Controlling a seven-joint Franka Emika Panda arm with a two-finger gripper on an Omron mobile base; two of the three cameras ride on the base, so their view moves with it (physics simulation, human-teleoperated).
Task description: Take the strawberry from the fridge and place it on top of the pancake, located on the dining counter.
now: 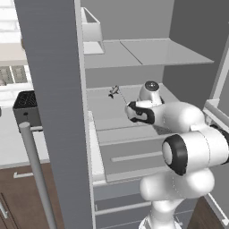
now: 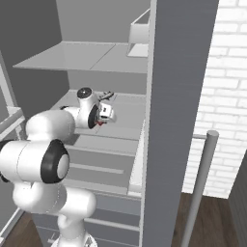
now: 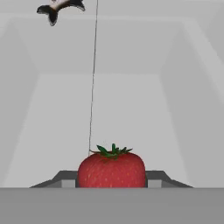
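Fridge (image 1: 134, 107) shelf: hand view shows fingers (image 3: 154, 178) flanking the strawberry (image 3: 112, 169).

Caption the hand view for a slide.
Strawberry between the tool's fingertips on the fridge shelf, small dark object behind.

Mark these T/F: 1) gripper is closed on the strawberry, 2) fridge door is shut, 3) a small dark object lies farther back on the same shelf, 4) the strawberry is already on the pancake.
1) True: the gripper has its fingertips against both sides of the strawberry.
2) False: the fridge stands open, with the arm reaching in.
3) True: a small dark object lies behind the strawberry on the shelf.
4) False: it is inside the fridge, between the fingers.
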